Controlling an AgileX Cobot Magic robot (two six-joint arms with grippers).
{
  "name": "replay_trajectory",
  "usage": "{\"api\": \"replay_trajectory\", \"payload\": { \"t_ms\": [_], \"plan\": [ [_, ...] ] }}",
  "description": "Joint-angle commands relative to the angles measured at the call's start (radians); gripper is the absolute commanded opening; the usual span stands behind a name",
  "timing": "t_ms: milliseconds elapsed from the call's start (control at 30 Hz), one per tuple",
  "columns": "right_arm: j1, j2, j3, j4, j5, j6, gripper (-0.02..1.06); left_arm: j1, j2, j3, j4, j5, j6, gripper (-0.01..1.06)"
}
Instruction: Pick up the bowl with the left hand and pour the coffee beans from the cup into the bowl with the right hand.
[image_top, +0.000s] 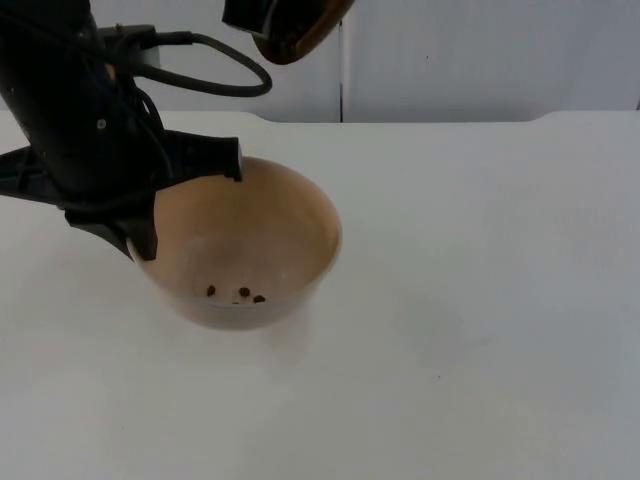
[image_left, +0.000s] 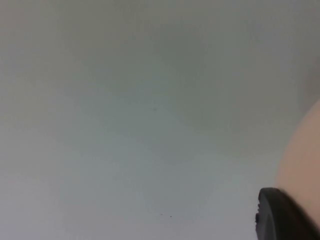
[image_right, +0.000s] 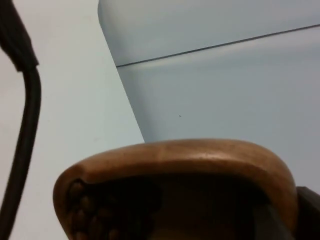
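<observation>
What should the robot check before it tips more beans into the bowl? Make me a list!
1. Bowl held by the left end effector at its rim: ok, the fingers pinch the near-left rim.
2. Bowl mouth facing up: ok, it is open upward.
3. Beans landing inside: ok, a few coffee beans lie on the bowl's bottom; none seen on the table.
4. Cup above the bowl: ok, it hangs tilted over the bowl's far side.
5. Beans left in the cup: ok, the right wrist view shows beans inside its wooden rim.
6. Right end effector's grip on the cup: ok, the fingers are closed on it.
</observation>
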Motion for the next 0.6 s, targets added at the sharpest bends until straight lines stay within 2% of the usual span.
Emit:
{"api": "replay_trajectory", "payload": {
  "t_ms": [0, 133, 267, 567],
  "plan": [
    [0.022, -0.002, -0.006, 0.013, -0.021, 0.035, 0.0, -0.005, -0.006, -0.003, -0.005, -0.01, -0.012, 0.0],
    [0.022, -0.002, -0.006, -0.006, -0.021, 0.042, 0.0, -0.005, -0.006, -0.003, -0.005, -0.01, -0.012, 0.0],
    [0.022, -0.002, -0.006, -0.086, -0.021, 0.042, 0.0, -0.005, -0.006, -0.003, -0.005, -0.01, -0.012, 0.0],
    [0.022, -0.004, -0.006, -0.135, -0.021, 0.039, 0.0, -0.005, -0.006, -0.003, -0.005, -0.012, -0.012, 0.0]
  ]
}}
